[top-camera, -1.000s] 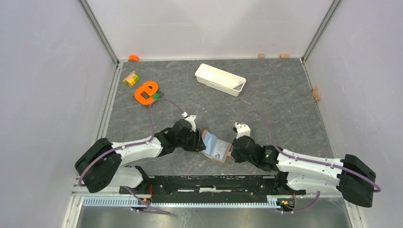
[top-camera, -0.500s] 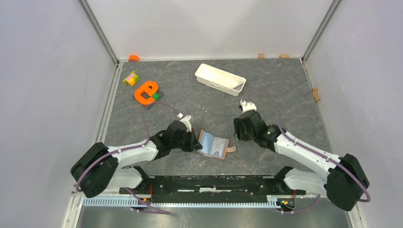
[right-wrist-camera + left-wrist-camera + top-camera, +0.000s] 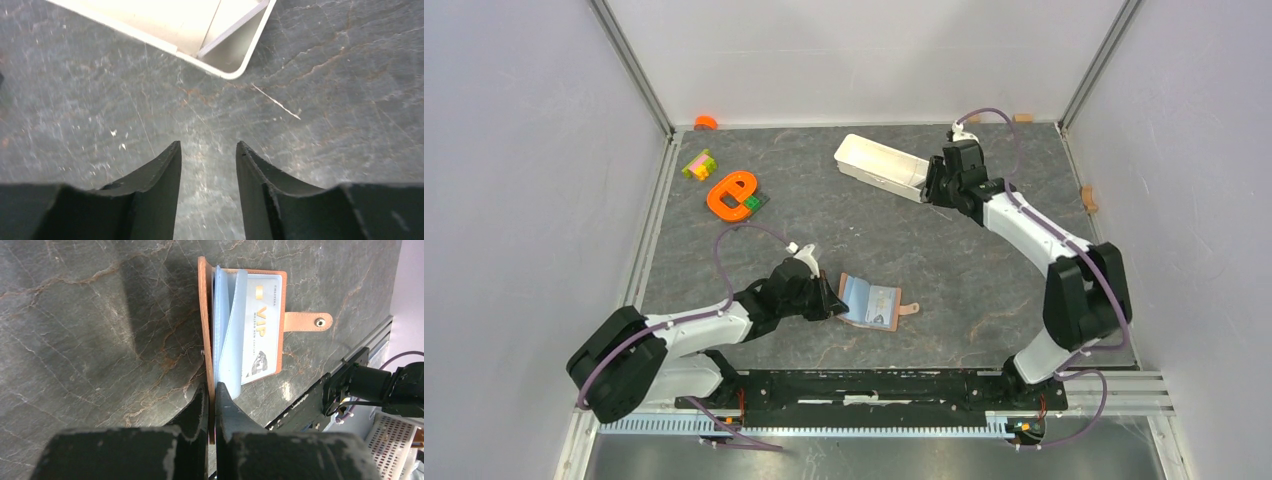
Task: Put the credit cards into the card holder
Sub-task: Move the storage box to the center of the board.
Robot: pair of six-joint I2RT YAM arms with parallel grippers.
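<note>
Two changes: left fingers clamped on card holder cover; right fingers, parted, empty, moved beside tray.

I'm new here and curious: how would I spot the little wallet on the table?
Look at the dark marbled table, near the middle of its front edge. There the left gripper pinches a small brown card holder lying open. Unlike the white tray and orange toy farther back, it shows a pale card and a snap tab.

Grey table, card holder, white tray
</note>
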